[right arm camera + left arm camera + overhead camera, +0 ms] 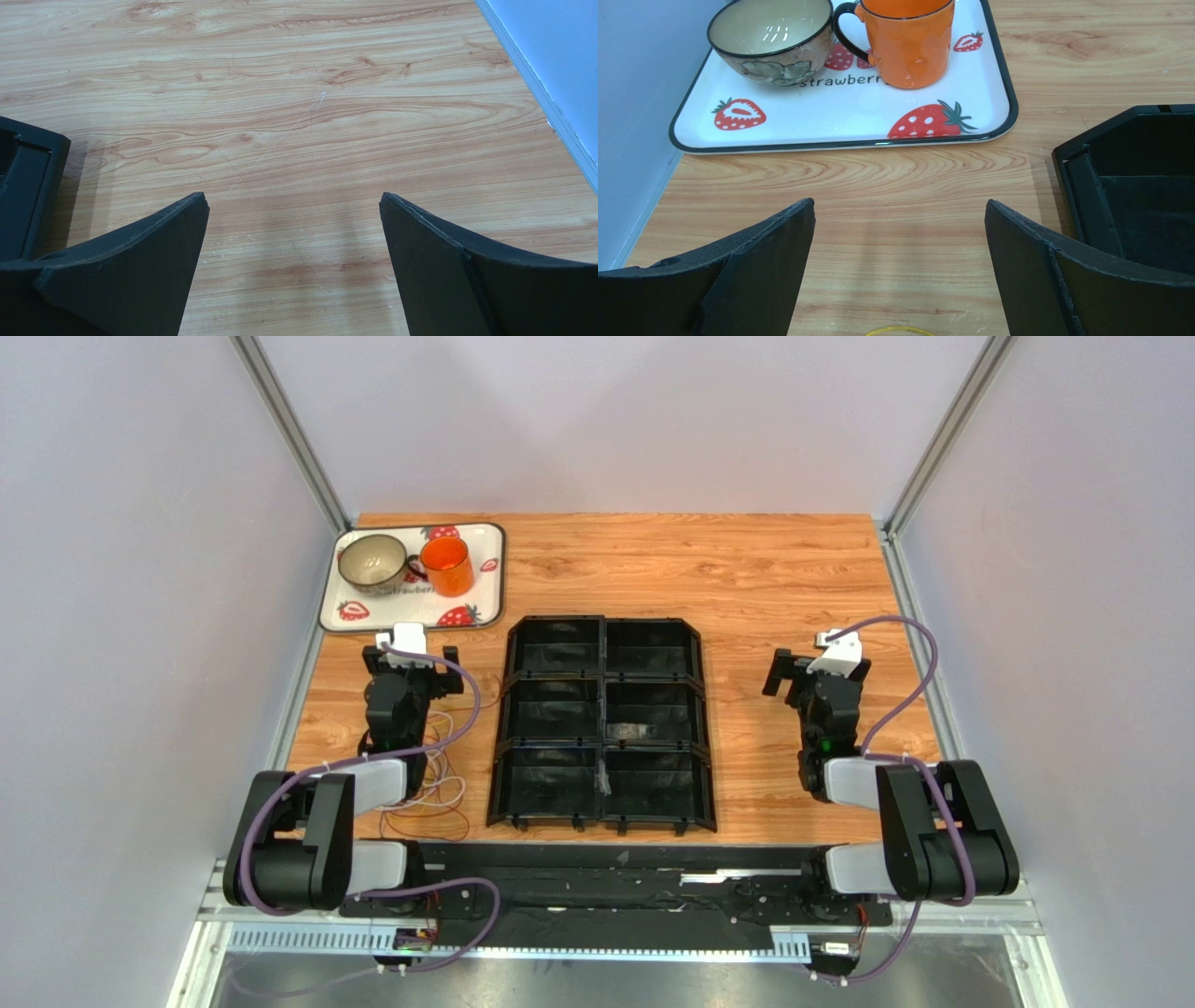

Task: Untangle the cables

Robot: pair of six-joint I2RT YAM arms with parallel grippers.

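The cables (438,795) lie as a loose tangle of hair-thin white, red and yellowish loops on the wooden table, beside and partly under my left arm. In the left wrist view only a short yellow arc of cable (899,329) shows at the bottom edge, behind the fingertips. My left gripper (397,655) (899,210) hovers open over bare wood, just beyond the tangle and short of the tray. Over bare wood to the right of the black organizer, my right gripper (797,672) (295,203) is open too, with nothing between its fingers.
A black six-compartment organizer (603,725) (1088,175) (35,168) sits in the middle between the arms. A strawberry-print tray (484,574) (843,143) at the far left carries a bowl (373,559) (770,35) and an orange mug (446,566) (906,42). Walls enclose the table on both sides.
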